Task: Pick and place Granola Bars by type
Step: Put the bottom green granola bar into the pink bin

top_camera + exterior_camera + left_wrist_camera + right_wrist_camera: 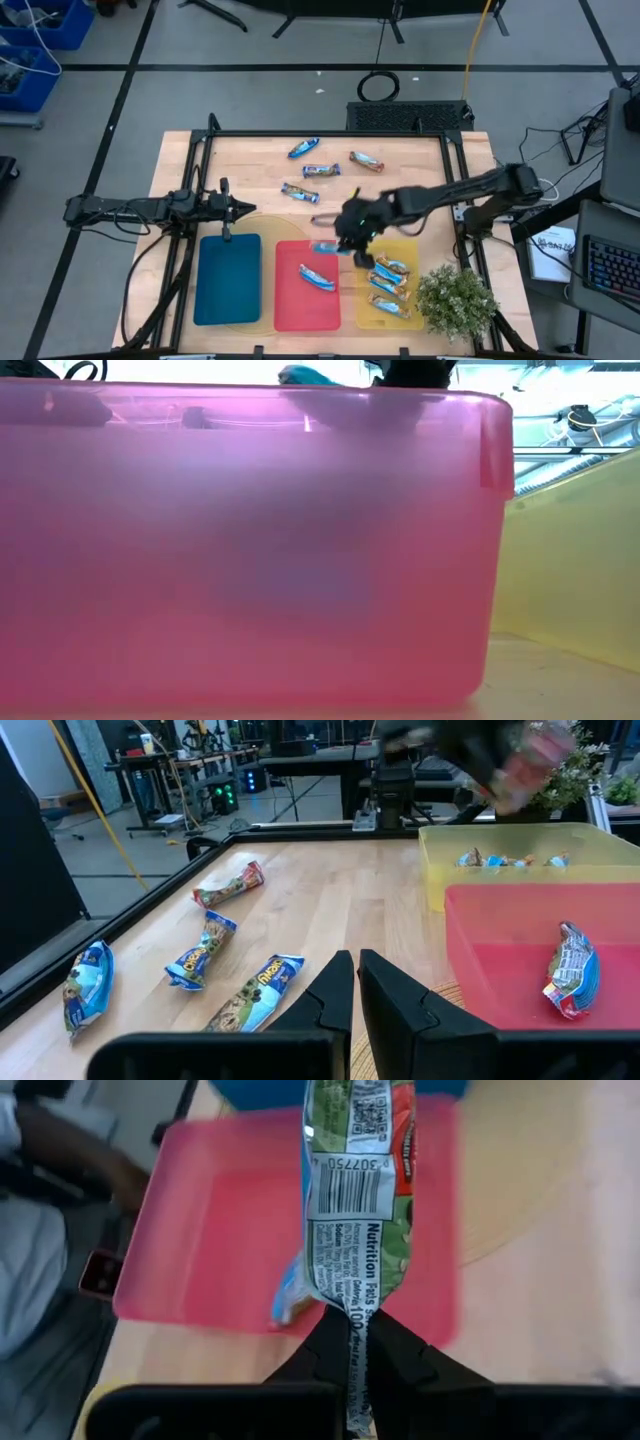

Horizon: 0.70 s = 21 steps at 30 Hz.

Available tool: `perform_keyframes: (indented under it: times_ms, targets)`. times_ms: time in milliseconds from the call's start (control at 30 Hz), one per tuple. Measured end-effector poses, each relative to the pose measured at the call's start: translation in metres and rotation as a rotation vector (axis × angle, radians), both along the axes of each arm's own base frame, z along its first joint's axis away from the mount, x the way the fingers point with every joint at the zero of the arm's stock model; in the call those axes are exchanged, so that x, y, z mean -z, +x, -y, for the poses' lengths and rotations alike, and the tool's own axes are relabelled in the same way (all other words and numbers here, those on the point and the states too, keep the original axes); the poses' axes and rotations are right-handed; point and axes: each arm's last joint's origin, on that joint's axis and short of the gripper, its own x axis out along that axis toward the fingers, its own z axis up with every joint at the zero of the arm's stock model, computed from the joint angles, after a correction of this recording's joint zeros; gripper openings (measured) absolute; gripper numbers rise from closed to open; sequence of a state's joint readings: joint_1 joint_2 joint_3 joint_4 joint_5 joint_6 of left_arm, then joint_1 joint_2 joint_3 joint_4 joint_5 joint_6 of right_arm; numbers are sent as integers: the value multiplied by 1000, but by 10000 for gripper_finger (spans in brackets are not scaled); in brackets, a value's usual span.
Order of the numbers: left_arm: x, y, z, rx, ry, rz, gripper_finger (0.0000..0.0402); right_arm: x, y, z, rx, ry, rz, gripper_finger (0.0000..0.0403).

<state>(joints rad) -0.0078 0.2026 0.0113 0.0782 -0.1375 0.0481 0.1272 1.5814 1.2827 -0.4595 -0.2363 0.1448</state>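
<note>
Holding a granola bar (352, 1190) pinched in my right end effector (358, 1342) above the red tray's (288, 305) upper right corner, centre of the high view.

One bar (317, 277) lies in that tray; farther up, four bars (321, 171) rest on the table (420, 165). My left end effector (243, 209), fingers pressed together, waits at frame left.

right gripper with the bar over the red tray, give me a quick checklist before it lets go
1. Bar pinched in the right gripper: ok, wrapper end sits between shut fingers.
2. Bar over the red tray: ok, at its far edge in the high view.
3. Landing spot free: ok, the one bar in the tray lies nearer its middle.
4. Same type as that bar: cannot tell.
5. Left gripper out of the way: ok, shut, beyond the blue tray.
6. Height above tray: well clear of it.
</note>
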Motion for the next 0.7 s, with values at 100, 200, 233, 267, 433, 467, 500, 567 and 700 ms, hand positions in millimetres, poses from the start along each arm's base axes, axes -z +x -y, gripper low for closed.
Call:
perform_keyframes:
  times_ms: [100, 200, 233, 267, 433, 467, 500, 567, 700]
  targets:
    - [0, 0, 0, 0, 0, 0, 31, 14, 16, -15, -40, -12, -100, 7]
    - [0, 0, 0, -1, 0, 0, 31, 28, 34, -22, -81, 10, -158, 7]
    - [0, 0, 0, -1, 0, 0, 31, 33, 40, -24, -98, 27, -168, 7]
    - [0, 0, 0, -1, 0, 0, 31, 37, 46, -26, -115, 44, -168, 7]
    - [0, 0, 0, -1, 0, 0, 31, 56, 59, -29, -168, 72, -184, 5]
    - [0, 0, 0, -1, 0, 1, 31, 58, 60, -27, -171, 76, -183, 6]
    - [0, 0, 0, -1, 0, 0, 31, 59, 61, -25, -166, 77, -179, 6]
    - [0, 0, 0, -1, 0, 1, 31, 58, 65, -21, -158, 77, -151, 6]
    - [0, 0, 0, -1, 0, 0, 31, 57, 68, -16, -153, 74, -123, 6]
